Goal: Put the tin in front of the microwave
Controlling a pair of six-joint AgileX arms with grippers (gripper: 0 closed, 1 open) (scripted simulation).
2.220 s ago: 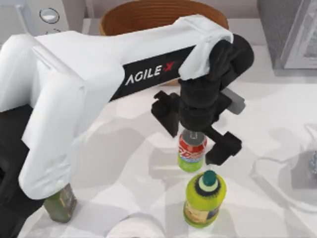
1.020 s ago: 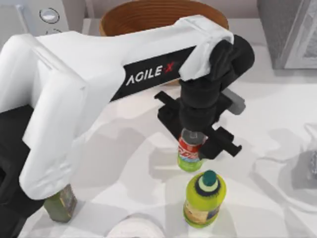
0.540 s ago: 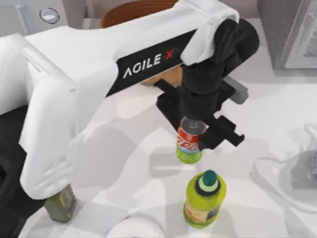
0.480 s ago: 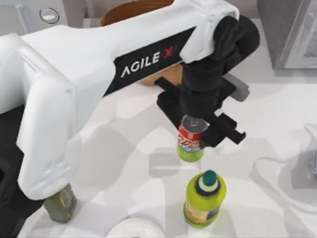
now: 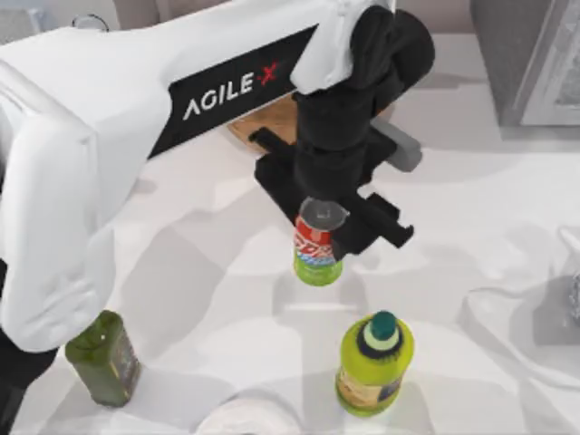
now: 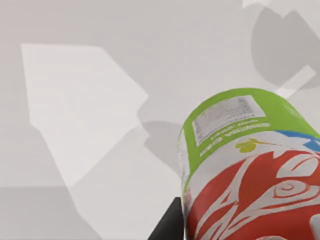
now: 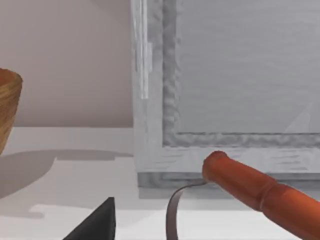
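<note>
- Near the centre of the top view, the left gripper point(image 5: 328, 237) hangs from the white AgileX arm, its 2 black fingers closed against the sides of the tin point(image 5: 317, 245).
- Tin: upright, silver top up, red band above lime-green base; the left wrist view shows it point(image 6: 250, 170) clear of the table point(image 6: 75, 125), its shadow apart from it.
- Yellow-green bottle point(image 5: 374, 362): lower centre-right of the top view, standing near the tin, not touching.
- Dark green bottle point(image 5: 104, 358): lower left.
- Wooden bowl point(image 5: 267, 122): upper centre, mostly hidden by the arm.
- Microwave point(image 5: 27, 14): upper left corner, 1 dial point(image 5: 89, 20) partly visible.
- Right gripper point(image 7: 100, 220): seen as a dark finger in the right wrist view, near an orange handle point(image 7: 255, 190); its opening cannot be judged.
</note>
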